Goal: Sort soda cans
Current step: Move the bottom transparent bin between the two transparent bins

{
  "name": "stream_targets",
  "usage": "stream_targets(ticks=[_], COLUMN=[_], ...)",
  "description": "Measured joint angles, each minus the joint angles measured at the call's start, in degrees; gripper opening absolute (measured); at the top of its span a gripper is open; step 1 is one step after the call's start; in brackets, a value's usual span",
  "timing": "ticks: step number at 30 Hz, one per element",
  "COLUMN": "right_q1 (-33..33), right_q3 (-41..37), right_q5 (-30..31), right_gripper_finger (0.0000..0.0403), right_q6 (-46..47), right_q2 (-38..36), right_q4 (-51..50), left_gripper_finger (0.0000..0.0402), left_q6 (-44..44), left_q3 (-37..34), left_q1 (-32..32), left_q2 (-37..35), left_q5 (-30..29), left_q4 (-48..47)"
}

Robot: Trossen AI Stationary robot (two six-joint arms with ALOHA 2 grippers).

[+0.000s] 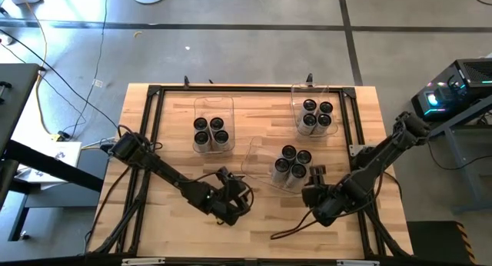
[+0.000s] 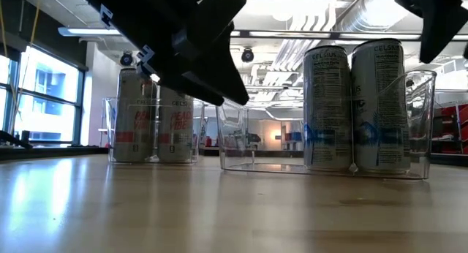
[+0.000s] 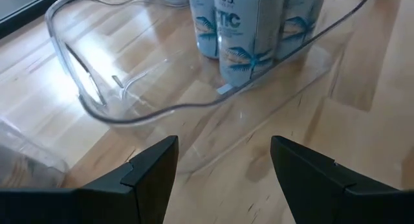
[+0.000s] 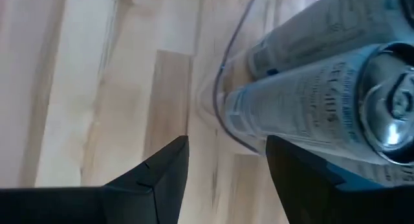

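A light wooden table (image 1: 261,227) with a black metal frame is seen from above on a grey concrete floor (image 1: 254,43). Three clear plastic bins are set on it: one (image 1: 213,116) at the left, one (image 1: 315,104) at the far right, and a third (image 1: 265,162) nearer the middle. Cables (image 1: 69,74) are trailed across the floor at the left. A device with glowing lights (image 1: 453,85) is placed beyond the table's right edge.

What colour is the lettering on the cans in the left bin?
Red lettering on the silvery soda cans; low view shows it best.
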Motion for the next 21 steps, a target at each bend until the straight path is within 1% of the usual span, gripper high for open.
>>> stream_targets(ticks=[7,12,14,18,21], right_q1=[0.1,1.3,1.7,2.4,2.5], right_q3=[0.0,0.0,0.0,0.0,0.0], right_q5=[-3.3,-5.8,-5.7,-5.2,-3.1], right_gripper_finger=[0.0201,0.0201,0.0201,0.0201,0.0201], right_q6=[1.2,3.6,4.7,3.6,2.7], right_q2=[3.1,7.6,9.1,11.2,11.3], right_q4=[5.7,10.0,14.3,24.2,27.8], left_gripper_finger=[0.0241,0.0241,0.0241,0.0241,0.0241], left_q6=[0.2,-4.6,-6.1,-6.2,-6.0], left_q3=[0.0,0.0,0.0,0.0,0.0], left_q1=[0.7,2.7,3.6,4.9,5.4], left_q2=[0.0,0.0,0.0,0.0,0.0], left_q5=[0.0,-1.9,-2.7,-3.1,-3.1], left_q4=[1.5,-2.3,-3.7,-4.5,-4.9])
